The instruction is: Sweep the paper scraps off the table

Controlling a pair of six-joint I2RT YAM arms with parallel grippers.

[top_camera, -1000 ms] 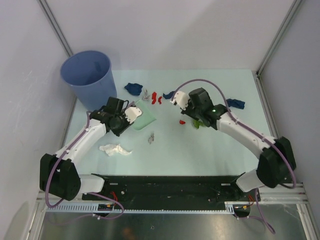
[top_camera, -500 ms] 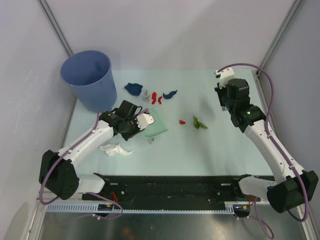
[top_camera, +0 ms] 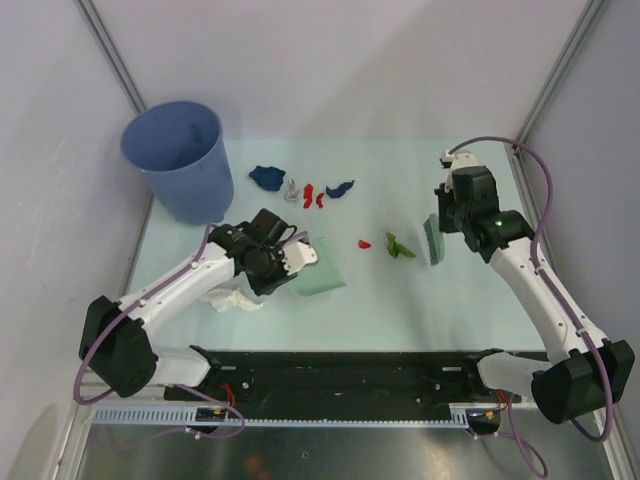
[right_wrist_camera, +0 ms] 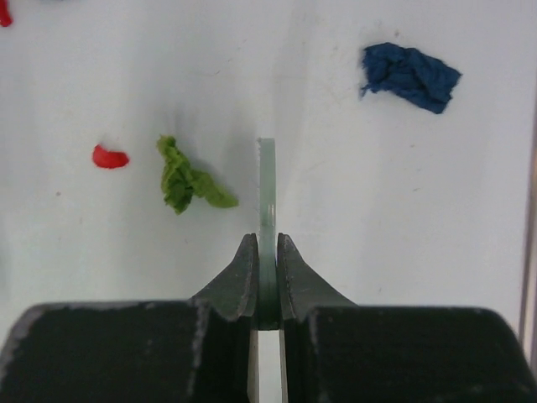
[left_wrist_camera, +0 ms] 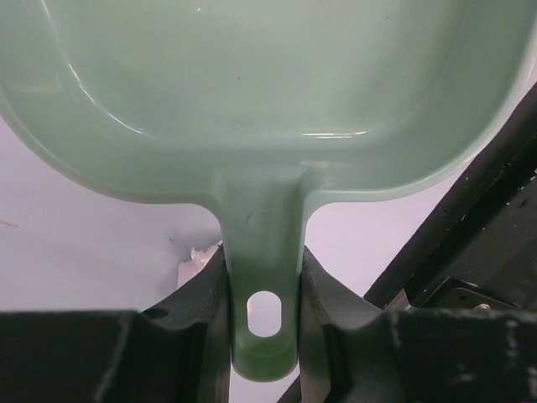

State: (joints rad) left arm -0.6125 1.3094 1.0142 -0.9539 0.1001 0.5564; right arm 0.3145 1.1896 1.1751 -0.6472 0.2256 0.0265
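My left gripper (top_camera: pixel 292 260) (left_wrist_camera: pixel 264 290) is shut on the handle of the mint-green dustpan (top_camera: pixel 320 277) (left_wrist_camera: pixel 268 92), which is held above the table (top_camera: pixel 450 300) left of centre. My right gripper (top_camera: pixel 444 218) (right_wrist_camera: pixel 267 264) is shut on the thin mint-green brush (top_camera: pixel 434 241) (right_wrist_camera: pixel 267 189), held edge-on just right of an olive green scrap (top_camera: pixel 399 245) (right_wrist_camera: pixel 189 180). A small red scrap (top_camera: pixel 365 243) (right_wrist_camera: pixel 109 157) lies left of the green one. Dark blue (top_camera: pixel 266 177), grey (top_camera: pixel 291 190), red (top_camera: pixel 313 195) and blue (top_camera: pixel 340 188) scraps cluster at the back. A white wad (top_camera: pixel 230 298) (left_wrist_camera: pixel 195 262) lies near my left arm. Another dark blue scrap (right_wrist_camera: pixel 411 74) lies beyond the brush.
A tall blue bucket (top_camera: pixel 180 155) stands at the back left corner. White walls and metal rails close the table on three sides. The black base rail (top_camera: pixel 340 375) runs along the near edge.
My left gripper has carried the dustpan rightward and nearer. My right arm swung from the centre out to the right, then brought the brush up a little, beside the green scrap.
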